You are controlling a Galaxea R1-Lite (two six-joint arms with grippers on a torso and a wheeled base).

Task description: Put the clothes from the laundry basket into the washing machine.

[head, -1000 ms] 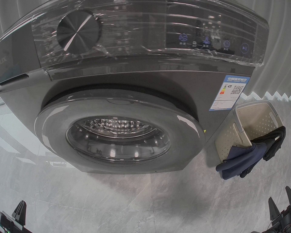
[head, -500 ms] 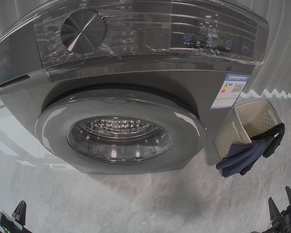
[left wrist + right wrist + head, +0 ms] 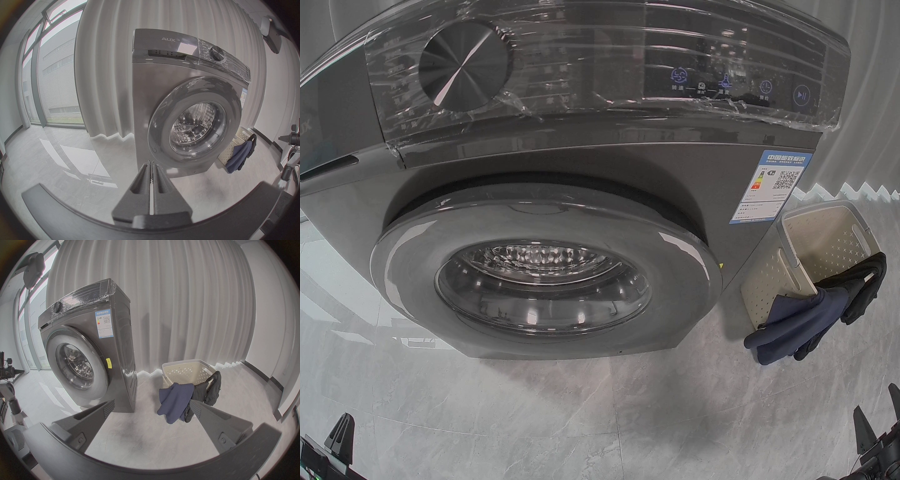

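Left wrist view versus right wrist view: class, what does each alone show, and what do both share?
Left wrist view's own: the AUX logo on the front of the grey front-loading washing machine, and the black left gripper close up, fingers shut. Right wrist view's own: the machine's right side panel, a small yellow sticker on its front, and the black right gripper close up, fingers open. Shared: the closed round glass door, the cream perforated laundry basket, and the navy cloth and black garment draped over its rim.

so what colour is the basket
The basket is cream; the right wrist view shows it best.
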